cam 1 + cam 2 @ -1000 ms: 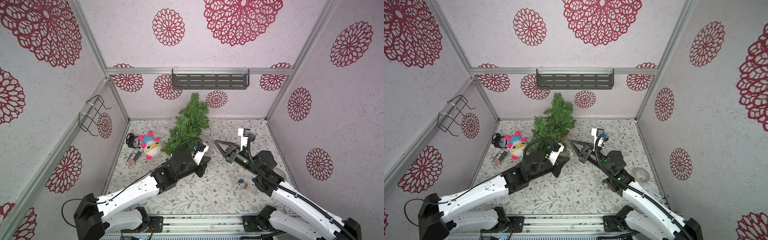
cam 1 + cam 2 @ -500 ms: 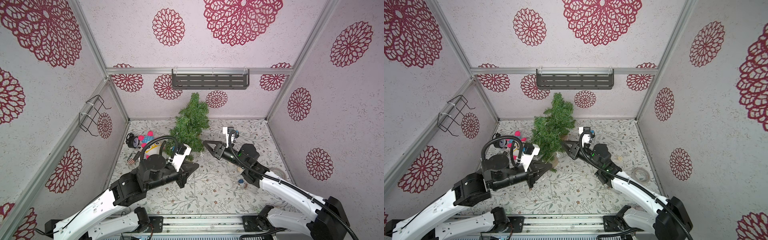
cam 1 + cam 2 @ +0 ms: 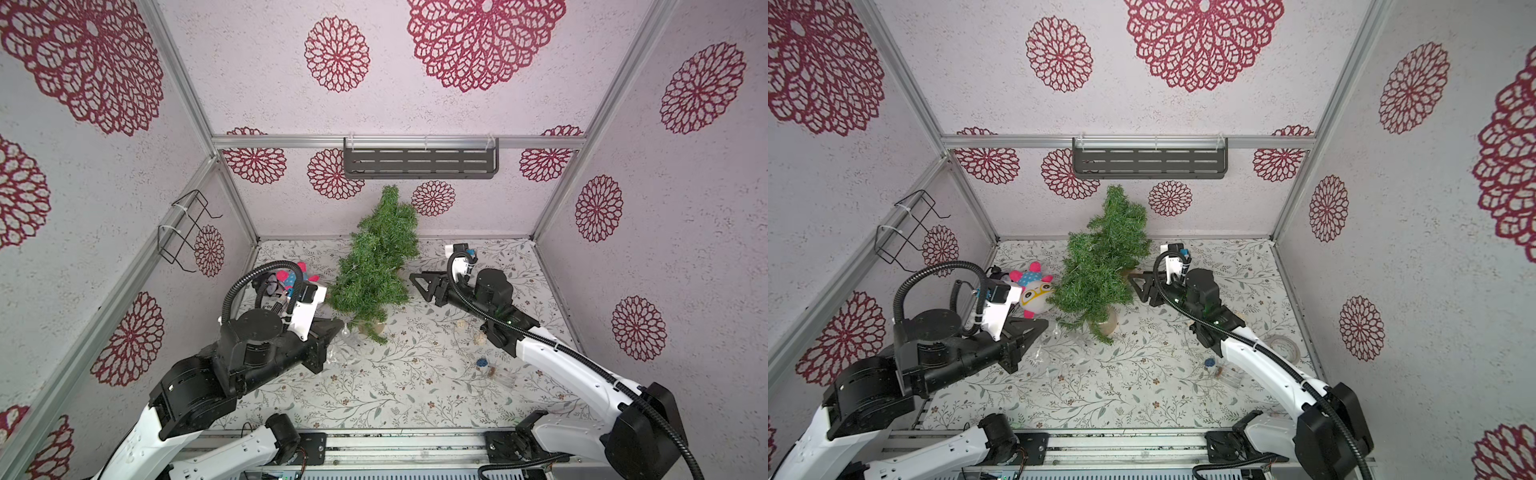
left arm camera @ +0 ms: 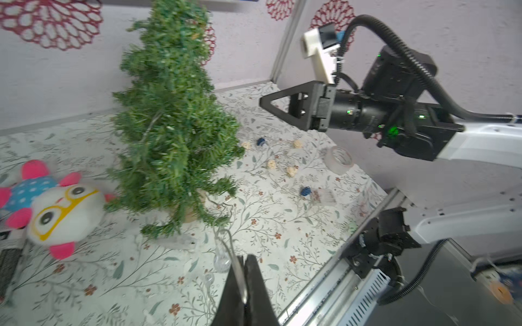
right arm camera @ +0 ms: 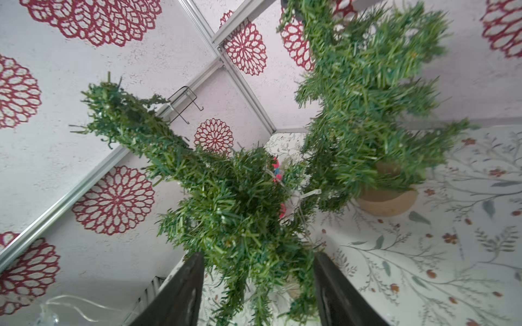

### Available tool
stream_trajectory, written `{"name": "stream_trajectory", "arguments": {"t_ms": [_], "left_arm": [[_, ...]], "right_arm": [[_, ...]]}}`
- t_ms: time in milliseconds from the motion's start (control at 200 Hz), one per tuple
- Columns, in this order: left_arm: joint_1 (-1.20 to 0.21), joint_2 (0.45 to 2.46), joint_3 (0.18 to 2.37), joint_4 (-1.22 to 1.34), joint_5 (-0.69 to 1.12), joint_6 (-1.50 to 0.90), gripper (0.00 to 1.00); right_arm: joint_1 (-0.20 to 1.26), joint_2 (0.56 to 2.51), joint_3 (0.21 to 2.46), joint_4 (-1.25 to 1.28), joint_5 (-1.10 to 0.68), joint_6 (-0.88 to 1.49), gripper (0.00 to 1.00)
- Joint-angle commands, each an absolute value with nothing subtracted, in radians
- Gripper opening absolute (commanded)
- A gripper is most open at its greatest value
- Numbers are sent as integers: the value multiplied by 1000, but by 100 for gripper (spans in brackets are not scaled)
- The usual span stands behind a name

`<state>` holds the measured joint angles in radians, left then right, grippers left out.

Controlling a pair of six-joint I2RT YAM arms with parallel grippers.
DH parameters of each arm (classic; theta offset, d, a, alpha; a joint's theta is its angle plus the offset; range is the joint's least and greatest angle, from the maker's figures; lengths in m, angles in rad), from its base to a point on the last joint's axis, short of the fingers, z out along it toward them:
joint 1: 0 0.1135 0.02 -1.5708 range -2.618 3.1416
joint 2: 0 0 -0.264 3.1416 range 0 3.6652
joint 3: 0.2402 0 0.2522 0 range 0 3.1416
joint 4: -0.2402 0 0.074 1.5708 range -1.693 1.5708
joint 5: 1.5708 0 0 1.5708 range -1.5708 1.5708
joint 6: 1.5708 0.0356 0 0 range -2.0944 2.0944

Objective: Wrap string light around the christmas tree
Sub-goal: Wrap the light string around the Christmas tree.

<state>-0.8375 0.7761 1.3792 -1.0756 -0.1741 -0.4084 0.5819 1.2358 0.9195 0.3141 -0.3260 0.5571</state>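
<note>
The green christmas tree (image 3: 376, 266) (image 3: 1100, 257) stands in a tan pot at the middle back, leaning left. Pale wire of the string light (image 4: 223, 240) runs from the tree's foot over the floor into my left gripper (image 4: 244, 259), which is shut on it. In both top views that gripper (image 3: 338, 325) (image 3: 1044, 325) is raised, just left of the pot. My right gripper (image 5: 258, 258) (image 3: 415, 279) is open at the tree's right side. Lower branches (image 5: 240, 220) lie beyond its fingers. More wire threads through the foliage (image 4: 152, 124).
A plush toy (image 3: 1034, 293) (image 4: 59, 211) lies left of the tree. Small beige and blue balls (image 4: 291, 170), a small clear box (image 4: 324, 196) and a tape roll (image 3: 1283, 349) lie on the right half of the floor. A dark shelf (image 3: 419, 164) hangs on the back wall.
My left gripper has pulled back to the left with the wire, from the front of the tree to its left. My right gripper has moved left to the tree and opened.
</note>
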Motion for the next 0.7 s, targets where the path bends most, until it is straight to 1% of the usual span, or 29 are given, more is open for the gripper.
{"name": "stream_trajectory", "arguments": {"t_ms": [0, 50, 145, 255, 420, 555, 695], "left_arm": [[-784, 780, 1415, -1192, -285, -396, 0], [-757, 792, 1426, -1216, -326, -386, 0], [-687, 823, 1440, -1257, -408, -366, 0], [-577, 854, 1449, -1252, -417, -319, 0], [-429, 906, 1477, -1167, -383, -212, 0], [-351, 967, 1482, -1087, -349, -128, 0], [-240, 1025, 1497, -1030, -320, -67, 0]], "right_arm": [[582, 1264, 996, 273, -320, 445, 65], [581, 1282, 1029, 254, -322, 418, 67], [587, 1316, 1080, 233, -351, 368, 74], [620, 1343, 1125, 209, -336, 265, 80], [703, 1383, 1188, 197, -271, 118, 82], [746, 1448, 1263, 223, -219, 79, 83], [789, 1544, 1372, 225, -176, 23, 82]]}}
